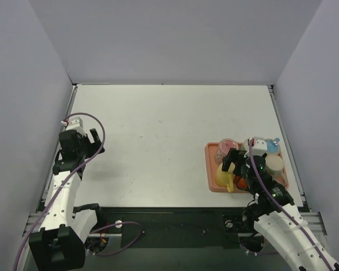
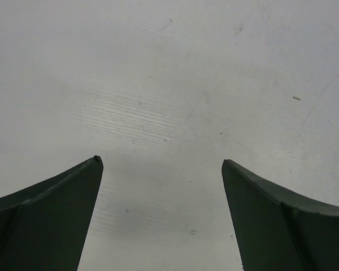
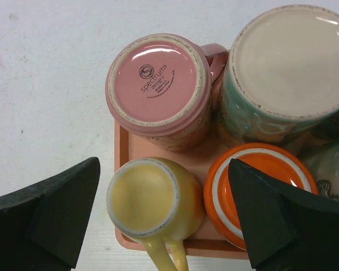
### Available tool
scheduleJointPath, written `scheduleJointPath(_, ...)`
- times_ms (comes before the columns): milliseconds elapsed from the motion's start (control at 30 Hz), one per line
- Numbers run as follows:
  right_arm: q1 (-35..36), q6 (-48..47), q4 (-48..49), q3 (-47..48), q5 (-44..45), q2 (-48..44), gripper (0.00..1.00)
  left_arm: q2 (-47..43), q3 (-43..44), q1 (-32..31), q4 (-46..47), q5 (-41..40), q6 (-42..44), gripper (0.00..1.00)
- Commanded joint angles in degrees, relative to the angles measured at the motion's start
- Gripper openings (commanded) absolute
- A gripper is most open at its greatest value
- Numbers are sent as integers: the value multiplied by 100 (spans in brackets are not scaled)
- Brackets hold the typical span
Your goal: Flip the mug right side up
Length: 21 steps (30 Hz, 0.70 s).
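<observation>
A: On the tray [image 1: 208, 164], near-left corner, is that the yellow mug [image 3: 144, 197]?
B: Yep. Upside down, base up, handle sticking out over the tray's near edge.

A: Other stuff on the tray?
B: Pink mug [image 3: 156, 76] at the far-left corner, also base up, maker's stamp showing, handle pointing twd the green mug [image 3: 288, 62] just beside it. Orange mug [image 3: 217, 197] sits just right of the yellow one, inverted too. More cups on the tray's right side, but the arm hides most of them.

A: Right gripper [image 3: 164, 169]?
B: Above the tray's near-left part, pointing slantwise, more to the left than down. Jaws spread wide and nothing is held. In the wrist cam the yellow mug's base shows btwn the two fingers. One finger is over bare table [image 1: 158, 141] just off the tray's left edge, the other overlaps the orange mug. Can't tell if either pad touches anything.

A: Left gripper [image 2: 161, 161]?
B: Well apart from the tray, way over by the table's opposite edge. Fingers parted wide, nothing btwn them, only bare tabletop w/ a few scuffs under it.

A: So the mug's state?
B: Not yet turned. It stands rim down on the tray, close against the pink and orange ones. Can't tell if they actually touch.
</observation>
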Motion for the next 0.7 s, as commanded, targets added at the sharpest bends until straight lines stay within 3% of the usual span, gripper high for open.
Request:
scheduleJointPath(0, -25, 633, -534, 555, 472, 197, 100, -66, 82, 23, 75, 602, 419, 98)
scheduleJointPath(67, -34, 1143, -1237, 933, 781, 355, 100, -48, 275, 23, -171, 1066, 963, 98)
scheduleJointPath(233, -25, 801, -2204, 1453, -227, 645, 93, 66, 986, 32, -786, 1526, 1685, 98)
scheduleJointPath(433, 219, 1310, -3190, 1647, -729, 936, 92, 225, 1426, 129, -1015, 1245, 1317, 98)
scheduleJointPath(567, 738, 1863, -3454, 1525, -457, 1190, 75, 233, 1392, 190, -972, 1710, 1317, 98)
scheduleJointPath(667, 1554, 2277, -3384, 1375, 253, 1453, 64, 233, 1295, 252, -832, 1781, 1317, 98)
